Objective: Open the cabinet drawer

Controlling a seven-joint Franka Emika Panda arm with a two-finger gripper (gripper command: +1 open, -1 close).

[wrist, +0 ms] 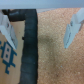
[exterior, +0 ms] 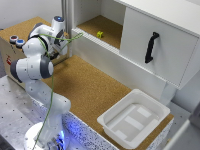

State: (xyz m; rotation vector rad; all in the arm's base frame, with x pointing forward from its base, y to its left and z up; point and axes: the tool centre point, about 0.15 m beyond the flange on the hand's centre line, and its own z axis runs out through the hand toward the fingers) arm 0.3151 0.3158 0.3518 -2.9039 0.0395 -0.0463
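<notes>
The white cabinet (exterior: 165, 12) stands at the back right of the exterior view, with a cork-floored compartment (exterior: 102, 25) and a big white door (exterior: 172, 55) bearing a black handle (exterior: 151, 47). The drawer (exterior: 115, 62) is the long low white panel below them; it looks shut. My gripper (exterior: 61, 46) hangs over the cork table near the drawer's left end, apart from it, and is partly hidden by the arm. In the wrist view the gripper (wrist: 40, 32) is open and empty, its fingers (wrist: 73, 30) wide apart above cork. The cabinet is out of the wrist view.
A white plastic tub (exterior: 135, 117) sits at the front right of the cork table (exterior: 85, 85). A small yellow object (exterior: 100, 34) lies in the compartment. A cardboard box (exterior: 12, 50) with two round items stands behind the arm and also shows in the wrist view (wrist: 7, 57) beside a dark strip (wrist: 30, 47).
</notes>
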